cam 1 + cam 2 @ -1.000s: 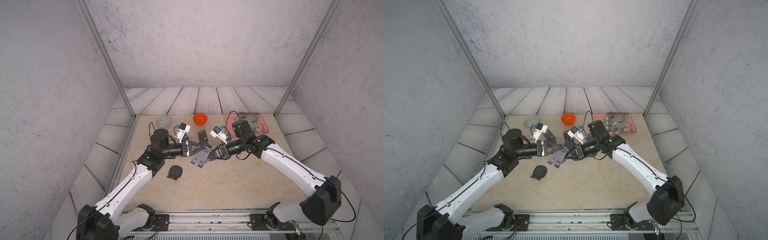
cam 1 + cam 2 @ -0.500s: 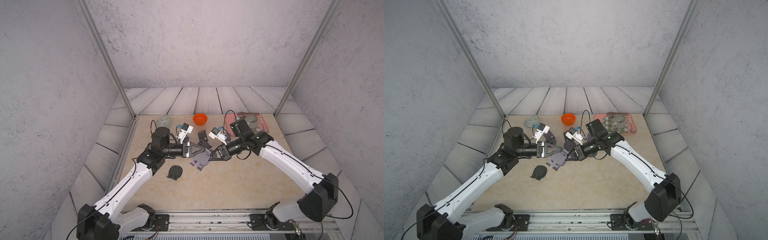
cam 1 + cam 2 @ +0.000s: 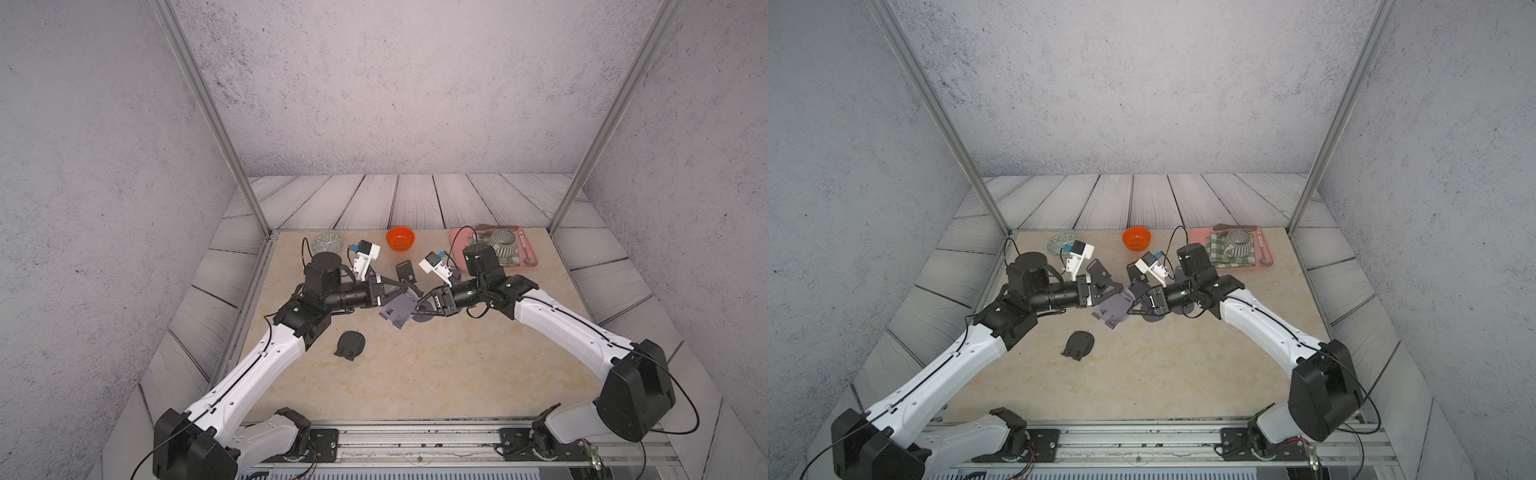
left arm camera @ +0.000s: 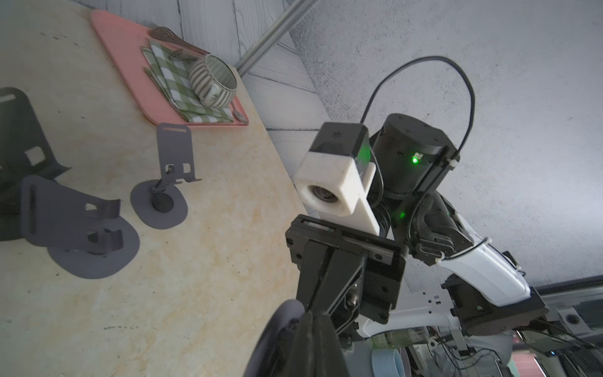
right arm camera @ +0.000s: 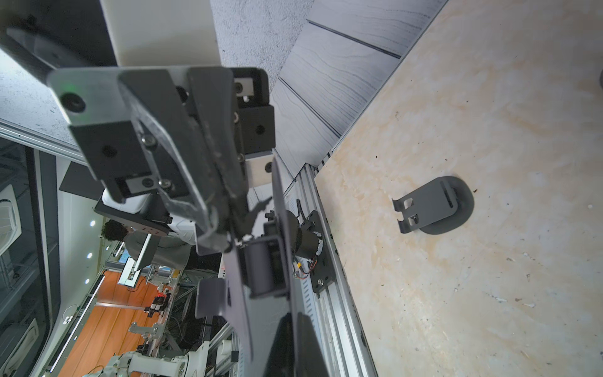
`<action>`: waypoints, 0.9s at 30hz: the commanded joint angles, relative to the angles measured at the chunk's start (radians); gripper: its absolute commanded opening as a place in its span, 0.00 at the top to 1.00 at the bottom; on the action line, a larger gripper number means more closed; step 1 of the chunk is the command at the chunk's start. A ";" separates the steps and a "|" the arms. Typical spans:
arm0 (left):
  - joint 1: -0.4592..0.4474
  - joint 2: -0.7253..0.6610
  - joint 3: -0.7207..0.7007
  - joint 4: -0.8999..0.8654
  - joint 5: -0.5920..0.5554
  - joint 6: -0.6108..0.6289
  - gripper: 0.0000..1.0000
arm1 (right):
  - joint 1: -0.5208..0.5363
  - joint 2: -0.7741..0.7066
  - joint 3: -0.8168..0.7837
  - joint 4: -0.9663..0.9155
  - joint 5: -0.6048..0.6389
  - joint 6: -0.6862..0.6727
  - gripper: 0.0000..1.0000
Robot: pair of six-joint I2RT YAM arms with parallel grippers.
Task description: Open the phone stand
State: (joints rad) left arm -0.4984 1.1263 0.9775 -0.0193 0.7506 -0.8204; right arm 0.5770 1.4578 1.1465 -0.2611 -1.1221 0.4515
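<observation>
A grey-purple phone stand (image 3: pixel 397 311) (image 3: pixel 1112 309) hangs well above the table's middle, held between both arms. My left gripper (image 3: pixel 409 286) (image 3: pixel 1121 289) comes in from the left and is shut on one edge of it. My right gripper (image 3: pixel 420 302) (image 3: pixel 1134 306) comes in from the right and is shut on another part of it. In the left wrist view my left gripper (image 4: pixel 315 318) pinches beside a rounded purple edge of the phone stand (image 4: pixel 277 326). In the right wrist view my right gripper (image 5: pixel 293 318) clamps a thin plate of the phone stand (image 5: pixel 235 293).
A folded dark stand (image 3: pixel 350 345) (image 5: pixel 434 209) lies on the table near the left arm. Opened dark stands (image 3: pixel 405 271) (image 4: pixel 169 182) (image 4: pixel 81 228) stand behind the grippers. At the back are an orange bowl (image 3: pixel 400 239), a patterned plate (image 3: pixel 327 243) and a pink tray (image 3: pixel 533 261) with a striped cup (image 3: pixel 503 241).
My left gripper has closed onto the phone stand. It has moved slightly toward the back, with the stand between them. The right gripper has kept its hold.
</observation>
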 commanded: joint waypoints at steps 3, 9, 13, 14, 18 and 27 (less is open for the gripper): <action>0.029 -0.068 0.125 0.311 -0.322 0.062 1.00 | 0.032 0.021 -0.101 -0.093 0.065 0.083 1.00; 0.029 -0.140 0.112 0.243 -0.483 0.139 1.00 | 0.028 0.045 -0.125 -0.053 0.088 0.125 1.00; 0.028 -0.143 0.102 0.166 -0.396 0.139 1.00 | 0.021 0.024 -0.062 -0.121 0.138 0.065 1.00; 0.027 -0.152 0.076 0.156 -0.388 0.118 1.00 | 0.016 0.024 -0.039 -0.129 0.144 0.065 1.00; -0.025 -0.205 -0.074 0.175 -0.488 0.043 1.00 | 0.009 0.043 0.018 -0.033 0.162 0.164 1.00; -0.118 -0.331 -0.187 0.085 -0.740 0.069 1.00 | -0.002 0.051 0.047 0.090 0.198 0.259 1.00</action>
State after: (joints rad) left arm -0.6373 0.8539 0.7807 0.0555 0.1883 -0.8009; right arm 0.6262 1.4998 1.1881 -0.1169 -1.0382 0.6395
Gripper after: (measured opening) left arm 0.044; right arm 0.055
